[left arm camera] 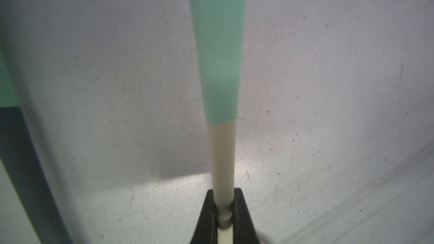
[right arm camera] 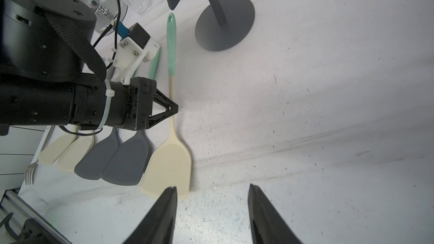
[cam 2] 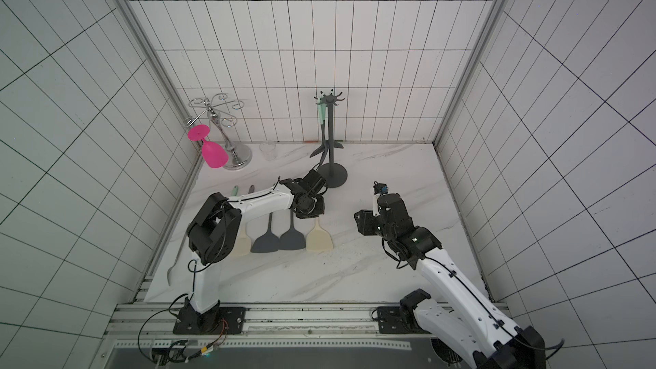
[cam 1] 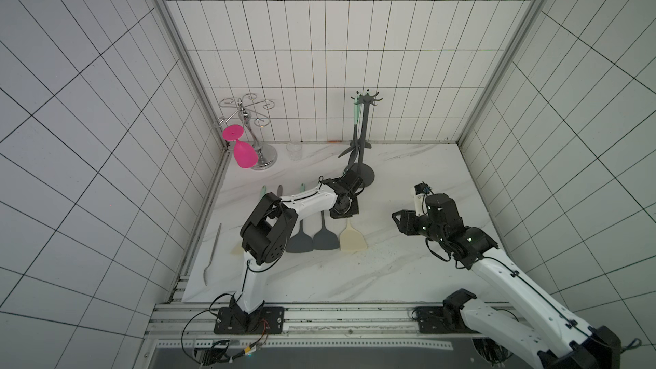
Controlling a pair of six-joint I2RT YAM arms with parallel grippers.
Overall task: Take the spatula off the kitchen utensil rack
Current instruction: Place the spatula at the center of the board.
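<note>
at the left of the white marble tabletop (cam 1: 408,278), a row of cream and dark grey spatulas (right arm camera: 122,158) lies flat, blades toward the robot. at the right end of that row is the cream silicone spatula with a mint-green handle (right arm camera: 170,160). its blade rests on the tabletop and its handle tip points toward the rack's base without touching it.

the left fingers (left arm camera: 242,217) are pressed together on its thin cream shaft, one on either side, between the blade and the mint grip. the spatula looks light, with a slim stiff shaft and a softer, bendy blade. the smooth shaft could swivel in so narrow a pinch, so the thicker mint grip seems the steadier place to hold.

just to the right stands the tall dark grey kitchen utensil rack (cam 1: 362,150), upright on its round base. a dark grey utensil with a mint handle (cam 1: 356,126) hangs from one hook of its crown. the pinched spatula is thus off the rack and beside it.

farther right, the right fingers (right arm camera: 164,214) are spread and hold nothing, above bare tabletop and apart from the spatula.
</note>
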